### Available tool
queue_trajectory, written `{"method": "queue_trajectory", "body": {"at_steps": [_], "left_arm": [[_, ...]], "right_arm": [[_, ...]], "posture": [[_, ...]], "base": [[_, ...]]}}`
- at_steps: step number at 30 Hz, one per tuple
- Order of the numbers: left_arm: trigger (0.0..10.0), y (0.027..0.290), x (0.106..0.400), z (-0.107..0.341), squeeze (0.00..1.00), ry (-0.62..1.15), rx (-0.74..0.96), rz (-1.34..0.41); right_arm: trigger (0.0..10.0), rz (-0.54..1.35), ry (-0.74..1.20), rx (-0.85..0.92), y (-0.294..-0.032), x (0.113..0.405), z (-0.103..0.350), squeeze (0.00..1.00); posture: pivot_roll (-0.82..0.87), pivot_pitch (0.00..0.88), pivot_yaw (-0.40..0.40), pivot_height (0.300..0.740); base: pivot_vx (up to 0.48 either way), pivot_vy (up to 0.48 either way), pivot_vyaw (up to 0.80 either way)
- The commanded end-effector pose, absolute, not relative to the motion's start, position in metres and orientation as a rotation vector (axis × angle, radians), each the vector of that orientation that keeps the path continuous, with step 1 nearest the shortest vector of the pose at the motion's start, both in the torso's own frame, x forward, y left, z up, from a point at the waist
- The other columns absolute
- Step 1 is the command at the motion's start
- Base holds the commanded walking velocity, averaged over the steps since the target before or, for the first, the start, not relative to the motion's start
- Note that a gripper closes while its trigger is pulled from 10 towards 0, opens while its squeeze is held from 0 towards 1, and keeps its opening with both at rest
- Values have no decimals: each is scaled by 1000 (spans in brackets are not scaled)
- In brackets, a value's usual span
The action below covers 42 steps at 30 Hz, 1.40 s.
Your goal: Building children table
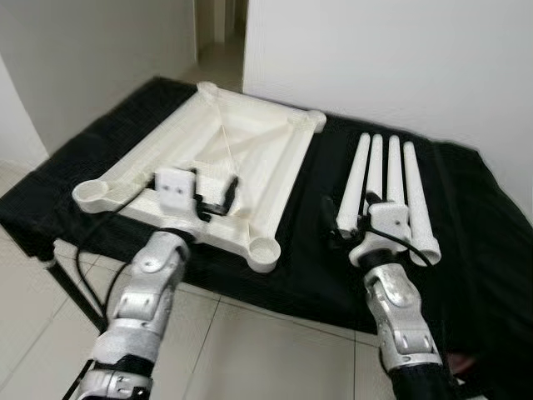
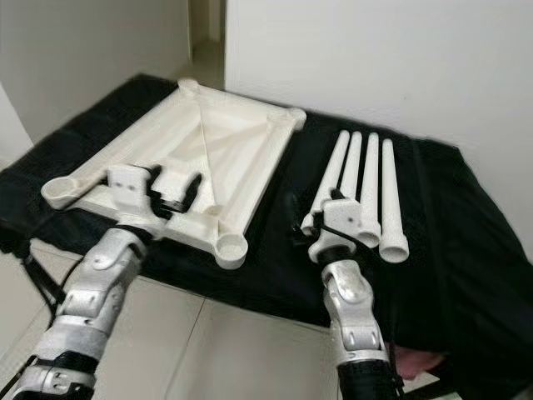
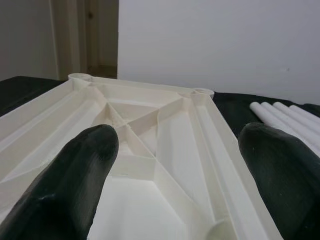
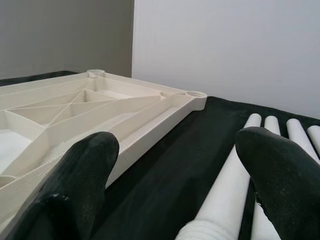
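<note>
A cream-white table top (image 1: 250, 142) lies upside down on a black-draped surface (image 1: 475, 225), ribs and corner sockets facing up. To its right, several white round legs (image 1: 387, 179) lie side by side. My left gripper (image 1: 212, 198) hovers open over the table top's near edge, and the ribbed underside (image 3: 165, 115) shows between its fingers (image 3: 85, 185). My right gripper (image 1: 354, 212) is open at the near ends of the legs. The leftmost leg (image 4: 230, 200) lies between its fingers (image 4: 280, 175), with the table top (image 4: 100, 110) to one side.
The draped surface ends just in front of my arms, with tiled floor (image 1: 250, 350) below. A white wall (image 1: 400, 58) stands close behind the legs, and a doorway (image 1: 218, 33) opens at the back left. Black cloth lies bare between table top and legs.
</note>
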<state>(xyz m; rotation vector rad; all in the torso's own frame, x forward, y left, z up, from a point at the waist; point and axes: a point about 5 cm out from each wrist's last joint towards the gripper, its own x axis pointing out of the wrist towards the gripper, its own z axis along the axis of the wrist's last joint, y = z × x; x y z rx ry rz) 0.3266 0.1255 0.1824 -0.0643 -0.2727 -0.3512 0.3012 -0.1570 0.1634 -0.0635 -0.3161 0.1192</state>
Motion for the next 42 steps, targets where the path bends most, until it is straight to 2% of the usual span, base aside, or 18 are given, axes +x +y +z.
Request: {"method": "queue_trajectory", "body": {"at_steps": [1,8,17,21,36,42], "left_arm": [[10000,117,327,178,0,-241,-56,-376],[10000,119,329,177,0,-215,-33,-360],[10000,117,330,176,0,-211,-73,-379],[10000,112,333,175,0,-211,-87,-401],[10000,108,333,173,0,-202,-82,-425],[10000,102,332,175,0,-225,-68,-459]], "right_arm": [[10000,84,-311,-80,-167,303,162,0],[10000,84,-350,-109,-168,312,175,0],[10000,74,-354,-72,-165,314,175,0],[10000,85,-335,-44,-156,313,170,0],[10000,79,-327,-30,-155,316,168,0],[10000,77,-314,-21,-155,316,167,0]], "posture": [[77,54,-20,740],[79,41,16,740],[67,28,-7,740],[65,21,-20,740],[66,22,-26,740],[60,32,-35,740]], "base": [[0,0,0],[0,0,0],[0,0,0],[0,364,0],[0,446,0],[0,0,-755]]}}
